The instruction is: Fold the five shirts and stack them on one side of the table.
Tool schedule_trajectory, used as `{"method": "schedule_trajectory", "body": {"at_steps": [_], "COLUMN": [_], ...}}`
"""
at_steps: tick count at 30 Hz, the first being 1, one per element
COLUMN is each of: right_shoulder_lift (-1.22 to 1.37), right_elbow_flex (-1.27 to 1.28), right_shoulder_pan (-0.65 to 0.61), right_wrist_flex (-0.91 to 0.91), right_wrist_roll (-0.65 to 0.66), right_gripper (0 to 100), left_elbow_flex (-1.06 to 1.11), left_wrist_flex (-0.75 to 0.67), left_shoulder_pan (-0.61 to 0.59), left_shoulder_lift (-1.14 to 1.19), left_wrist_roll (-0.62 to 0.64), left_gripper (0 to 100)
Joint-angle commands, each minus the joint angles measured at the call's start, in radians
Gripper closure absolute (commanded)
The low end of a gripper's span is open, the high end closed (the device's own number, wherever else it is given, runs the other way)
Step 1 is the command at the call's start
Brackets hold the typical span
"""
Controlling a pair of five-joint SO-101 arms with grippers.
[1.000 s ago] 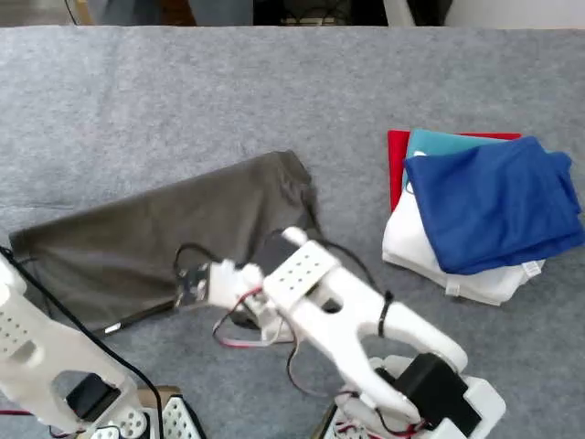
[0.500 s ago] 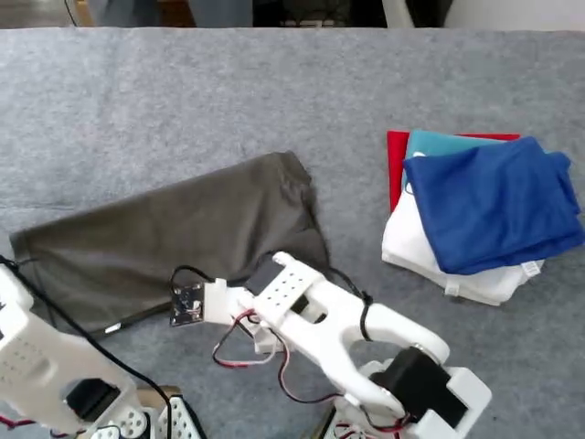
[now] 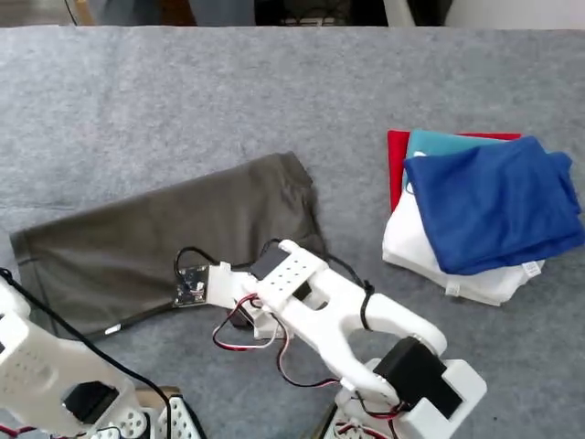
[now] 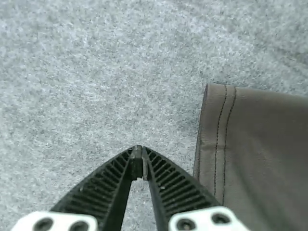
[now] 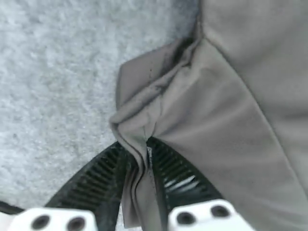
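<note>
Both your arms have shifted slightly since 1 s ago: R pincer (image 5: 147, 147) clamped on grey shirt (image 3: 183, 229) edge, L pincer (image 4: 138, 161) closed, empty, shirt hem just beside it.

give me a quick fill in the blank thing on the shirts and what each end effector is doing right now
1. The top shirt of the stack is ____ in colour.
2. That stack holds ____ folded shirts in all.
3. The right end effector pinches a fold of the brown shirt, while the left end effector is shut on ____.

Missing words: blue; four; nothing
</note>
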Motion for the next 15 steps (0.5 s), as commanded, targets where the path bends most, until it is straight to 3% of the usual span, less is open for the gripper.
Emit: {"method": "schedule_trajectory", "body": {"at_steps": [1, 7, 15], "right_shoulder_lift": [0.042, 0.051, 0.280], "right_elbow_flex": [-0.012, -0.323, -0.855], "right_shoulder_pan": [0.029, 0.167, 0.180], "right_wrist_flex": [0.011, 0.221, 0.436], "right_wrist_roll": [-0.014, -0.031, -0.043], "right_gripper": [98.5, 98.5, 98.5], "left_elbow_flex": [-0.013, -0.010, -0.013], "left_wrist_flex": [-0.003, -0.002, -0.002], "left_shoulder_pan": [-0.007, -0.010, -0.010], "left_shoulder_lift": [-0.057, -0.057, -0.057], "left_wrist_roll": [0.005, -0.014, -0.014], "left_gripper": [97, 97, 97]}}
